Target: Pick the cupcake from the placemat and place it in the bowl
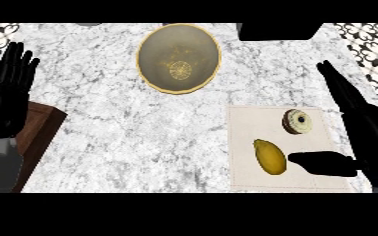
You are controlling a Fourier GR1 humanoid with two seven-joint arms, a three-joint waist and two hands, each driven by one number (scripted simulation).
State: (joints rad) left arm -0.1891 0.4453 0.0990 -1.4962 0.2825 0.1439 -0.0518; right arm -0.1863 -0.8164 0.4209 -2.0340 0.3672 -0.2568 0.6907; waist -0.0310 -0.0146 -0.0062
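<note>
My right hand (347, 130) hangs open over the placemat's (247, 180) right edge, thumb beside the lemon (270, 156). The cupcake (297, 121) sits on the placemat's far right corner, just left of my fingers. The bowl (179, 58) lies beyond, slightly left of centre. My left hand (16, 85) rests open, well away.

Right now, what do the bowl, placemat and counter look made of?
Bowl: looks like glazed ceramic; olive-grey inside, yellow rim, faint gold pattern at the bottom. Placemat: probably cloth; flat, matte, pale beige, no shine. Counter: looks like polished marble or granite; white with grey mottled veining.
</note>
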